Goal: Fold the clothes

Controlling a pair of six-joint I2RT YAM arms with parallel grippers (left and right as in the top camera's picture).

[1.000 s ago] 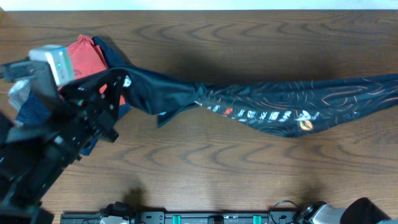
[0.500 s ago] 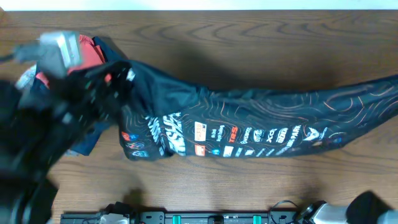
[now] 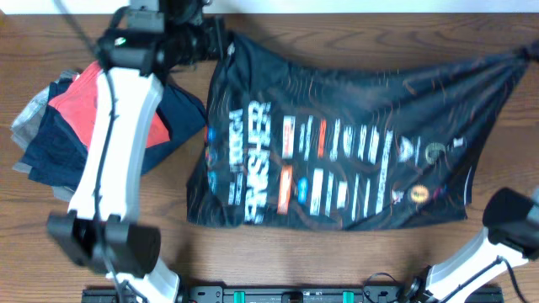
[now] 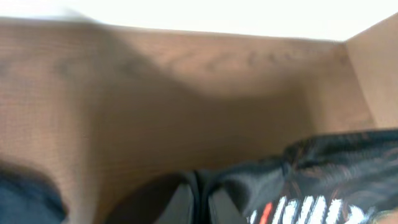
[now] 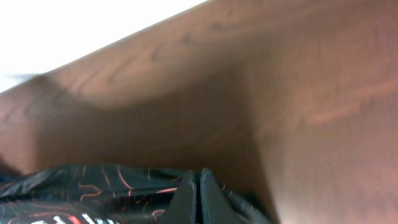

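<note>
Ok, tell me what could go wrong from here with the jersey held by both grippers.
The left gripper and right gripper each pinch only a small bit of the shiny jersey; a corner could slip out. The pile of other garments lies right beside its left edge; laying it down could snag or overlap them.

Robot lab bench: wood-grain table, mounting rail.

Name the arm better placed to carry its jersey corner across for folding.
Probably left: the left gripper pinches the black patterned sports jersey over the table, while the right gripper holds its corner at the overhead view's edge.
</note>
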